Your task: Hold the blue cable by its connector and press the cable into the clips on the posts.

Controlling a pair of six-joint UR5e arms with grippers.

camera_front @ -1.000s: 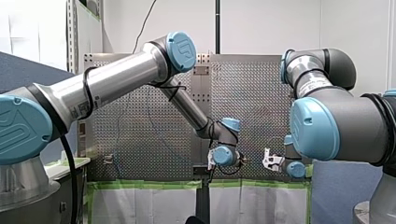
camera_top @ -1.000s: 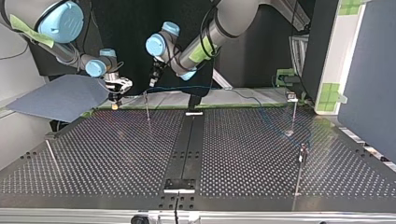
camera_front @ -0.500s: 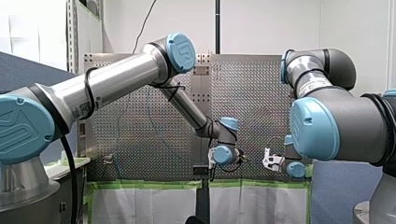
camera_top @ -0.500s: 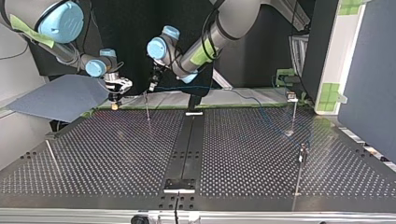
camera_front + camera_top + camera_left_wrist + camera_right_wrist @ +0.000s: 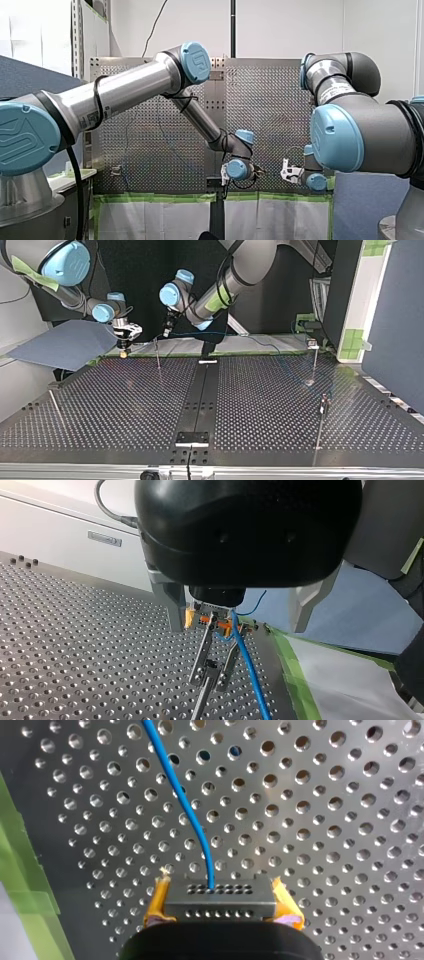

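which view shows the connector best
The right wrist view: the connector sits close up between my right gripper's yellow pads, the blue cable leaving its middle. In the other views it is too small or hidden.

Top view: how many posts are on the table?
4. Far post left of centre; far right post; near right post; leaning post at the view's left edge. More may be hidden behind the arms.

Front and top views face across the table [image 5: 275,405]; wrist views sit close, seemingly above it.
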